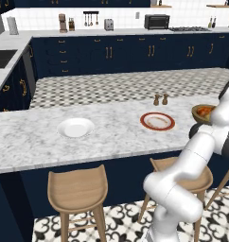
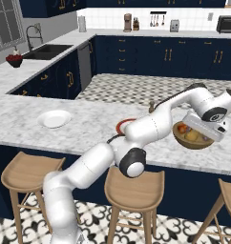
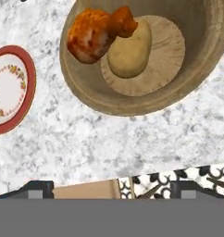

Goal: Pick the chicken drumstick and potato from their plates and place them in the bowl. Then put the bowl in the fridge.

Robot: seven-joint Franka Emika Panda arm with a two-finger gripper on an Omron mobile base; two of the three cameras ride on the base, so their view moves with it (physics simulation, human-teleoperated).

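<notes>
Now both foods sit inside the round tan-brown wooden bowl (image 3: 178, 69), so the first part of the job looks done. The glossy orange-brown chicken drumstick (image 3: 93, 34) leans against the small tan-yellow potato (image 3: 129, 53), and the two touch each other near the middle of the bowl. The bowl rests on the grey and white marble counter (image 1: 36, 137), close to its front edge and just beside the white plate with the red-orange rim (image 3: 9, 88). That plate has no food on it, and neither does the plain white plate (image 1: 75, 127) far along the counter, because their food went into the bowl. The robot's two-finger gripper (image 3: 111, 187) hangs above the counter edge, a little to the side of the bowl, with its two dark fingertips (image 3: 37, 187) spread wide and nothing between them. I think it stays open like this so it can come down and pinch the bowl's rim next. Two small brown shakers (image 1: 160, 99) stand behind the red-rimmed plate. Below the counter are light wooden stools (image 1: 78, 191).
</notes>
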